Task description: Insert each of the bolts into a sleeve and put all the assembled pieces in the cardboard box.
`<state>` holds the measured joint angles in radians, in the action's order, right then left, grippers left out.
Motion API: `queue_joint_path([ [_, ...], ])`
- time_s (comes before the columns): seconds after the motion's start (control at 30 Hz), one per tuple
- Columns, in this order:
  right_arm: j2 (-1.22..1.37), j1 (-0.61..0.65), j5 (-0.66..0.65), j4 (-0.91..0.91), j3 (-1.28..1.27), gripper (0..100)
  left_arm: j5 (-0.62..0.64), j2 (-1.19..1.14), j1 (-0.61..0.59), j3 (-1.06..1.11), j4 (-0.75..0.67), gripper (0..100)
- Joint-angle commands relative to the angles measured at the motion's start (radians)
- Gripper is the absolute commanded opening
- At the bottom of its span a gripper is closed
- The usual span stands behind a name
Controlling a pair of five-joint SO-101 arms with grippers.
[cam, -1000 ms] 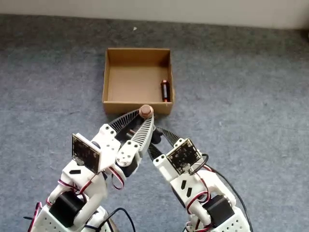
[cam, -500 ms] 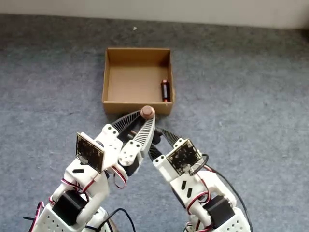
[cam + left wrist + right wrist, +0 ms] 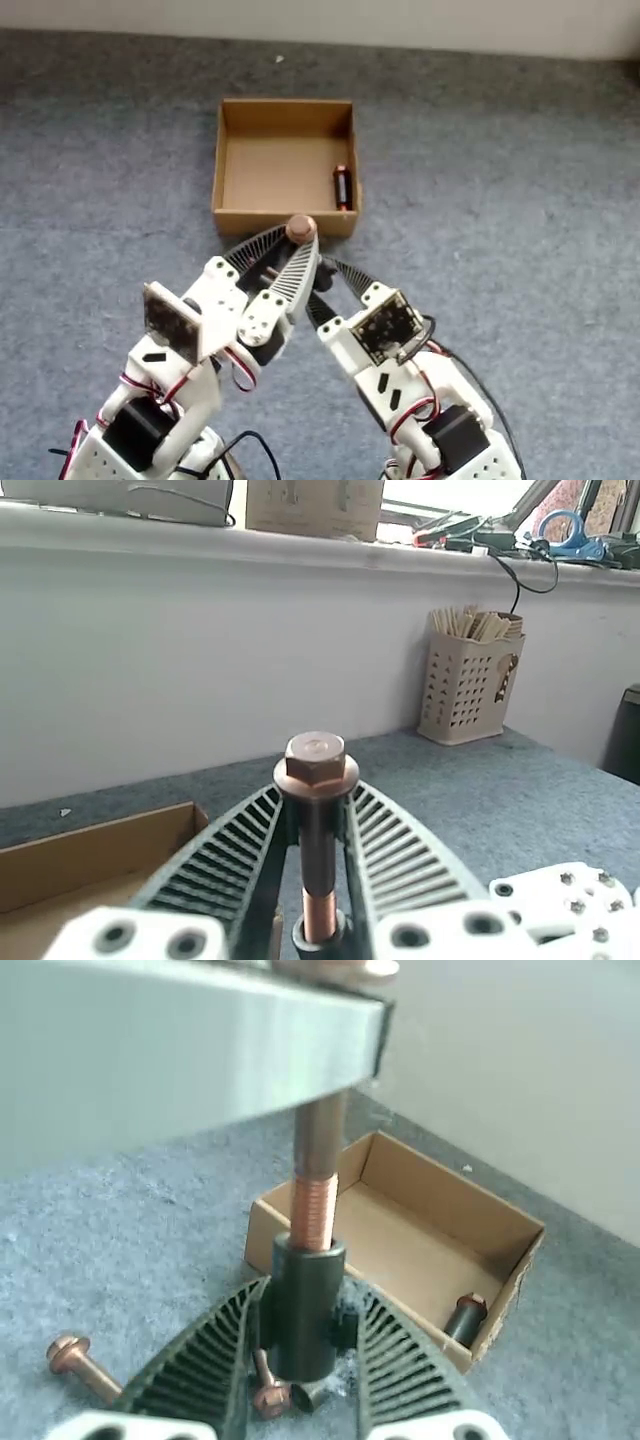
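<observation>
L jaws: nearly closed, clamped on a bolt (image 3: pixel 314 820) just under its head. The bolt stands upright btwn the two fingers (image 3: pixel 225 865).
R jaws: open only as wide as the sleeve (image 3: pixel 303 1305), gripping it on both sides. The sleeve is upright, directly below the bolt.
The bolt's lower end sits in the sleeve's mouth, w/ a stretch of thread showing above the rim, so it's not fully in.
In the high view both sets of jaws meet just in front of the box (image 3: pixel 275 165), at its near wall, w/ the bolt head uppermost.

Materials/shapes:
- Bolt: copper-coloured metal w/ a hex head on a round flange. Upper shank is smooth and dark, lower part threaded.
- Sleeve: black, smooth, hollow cylinder.
- Fingers: black, curved, w/ ribbed slats. Arm bodies are white plastic.
- Box: brown cardboard, open top, roughly square, low walls.
- An assembled piece (image 3: pixel 342 187) lies flat inside the box, along the wall on the R arm's side. It has a dark body w/ copper ends.
- Table (image 3: pixel 520 200): grey, fuzzy, carpet-like cover.
- Loose bolts lie on the table in the R wrist view. One (image 3: pixel 72 1358) is off to the side, another (image 3: pixel 265 1392) is just under the sleeve.
</observation>
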<state>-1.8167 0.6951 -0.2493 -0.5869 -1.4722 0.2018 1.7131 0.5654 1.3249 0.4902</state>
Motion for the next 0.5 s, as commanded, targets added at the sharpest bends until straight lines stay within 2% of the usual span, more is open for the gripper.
queue_joint_path([
  [0.0, -0.021, -0.007, -0.003, 0.133, 0.102, 0.5, 0.011, -0.002, 0.015, -0.041, 0.031, 1],
  [0.17, -0.021, -0.007, -0.003, 0.22, 0.102, 0.5, 0.011, -0.002, 0.015, -0.065, 0.075, 2],
  [0.3, -0.019, -0.007, -0.003, 0.271, 0.099, 0.5, 0.011, -0.002, 0.021, -0.061, 0.104, 9],
  [0.47, -0.019, -0.007, -0.003, 0.274, 0.093, 0.5, 0.011, -0.004, 0.015, -0.062, 0.144, 14],
])
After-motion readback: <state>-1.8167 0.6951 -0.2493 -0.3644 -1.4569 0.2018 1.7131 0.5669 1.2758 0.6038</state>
